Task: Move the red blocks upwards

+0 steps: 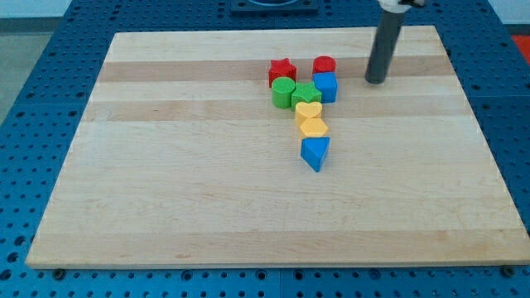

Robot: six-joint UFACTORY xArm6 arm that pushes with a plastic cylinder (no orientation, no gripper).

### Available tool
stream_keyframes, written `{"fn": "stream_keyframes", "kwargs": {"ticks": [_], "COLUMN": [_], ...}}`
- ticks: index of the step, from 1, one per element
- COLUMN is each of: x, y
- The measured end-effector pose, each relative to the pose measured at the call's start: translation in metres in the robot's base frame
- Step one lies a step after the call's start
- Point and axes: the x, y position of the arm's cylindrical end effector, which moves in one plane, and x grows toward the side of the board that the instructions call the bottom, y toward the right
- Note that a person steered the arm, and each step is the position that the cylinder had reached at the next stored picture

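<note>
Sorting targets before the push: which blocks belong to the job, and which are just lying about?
Job: red star block; red cylinder block; my tip, right of them.
Lying about: green blocks; blue cube; yellow heart; yellow block; blue triangle.

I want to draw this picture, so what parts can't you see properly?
- The arm above my tip: cut off by the view's top edge in the camera view.
- The green cylinder: its upper side is hidden behind nothing, but its right side touches the green star, so that edge is unclear.
- The red cylinder: its lower part is hidden by the blue cube.
</note>
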Motion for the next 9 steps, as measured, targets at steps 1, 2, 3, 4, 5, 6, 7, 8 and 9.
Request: {"fn": "stream_keyframes", "kwargs": {"ticks": [1, 2, 3, 4, 5, 6, 7, 8, 9], "x": [-0.001, -0.001, -0.002, -0.012, -0.023, -0.029, -0.036, -0.04, -0.05], "y": [-0.051, -0.088, -0.099, -0.114, -0.142, -0.152, -0.147, -0.142, -0.13]}}
